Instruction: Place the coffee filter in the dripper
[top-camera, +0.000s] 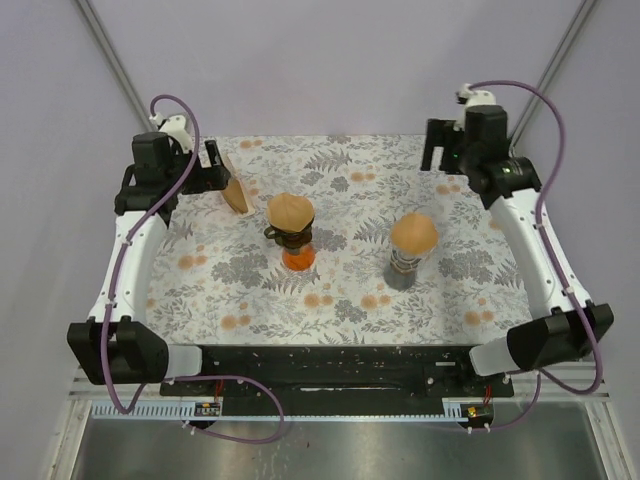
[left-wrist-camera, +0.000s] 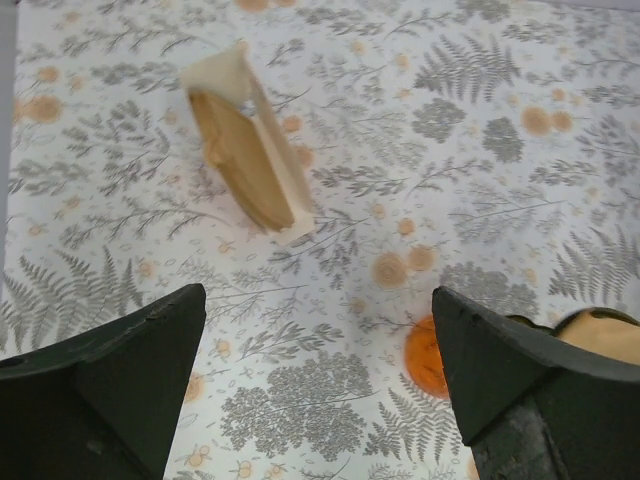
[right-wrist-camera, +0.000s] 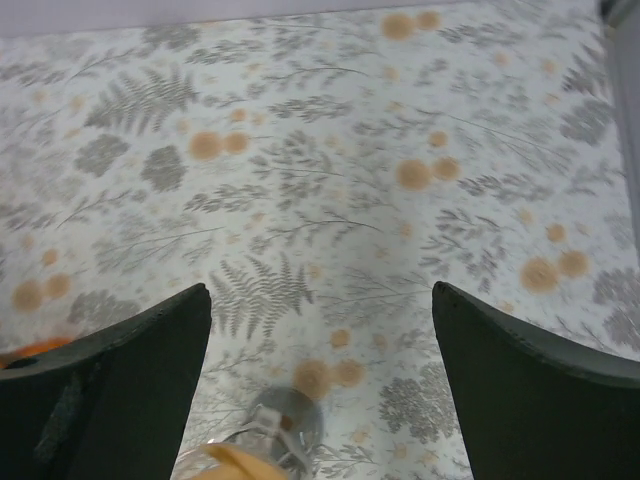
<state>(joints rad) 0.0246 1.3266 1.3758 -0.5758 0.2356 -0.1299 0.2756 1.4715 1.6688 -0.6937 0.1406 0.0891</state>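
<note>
Left tool (left-wrist-camera: 318, 295): fingers are standing wide apart, gripping nothing. It is hanging over the patterned worktop (top-camera: 350, 300), near the wooden filter holder (left-wrist-camera: 245, 150). Right tool (right-wrist-camera: 320, 290): likewise spread and empty, hovering at the far right corner.

The coffee filter (top-camera: 290, 209) is sitting in the mouth of the dripper (top-camera: 288, 237), which is perching on an orange base (top-camera: 298, 259) left of centre. Judging from above, the paper is riding proud of the rim rather than lying deep.

Risks: the stack is looking tall and narrow, so a low pass by either arm could be tipping it. A nudge could also be lifting the light filter out. The left tool could be clipping the holder if it swings sideways.

A second brown cone (top-camera: 413, 231) is resting on a clear vessel (top-camera: 402, 272) to the right, apart from the dripper.

Room: both tools are crowding the far edge. The near strip and the gap between the two stacks are lying open.
</note>
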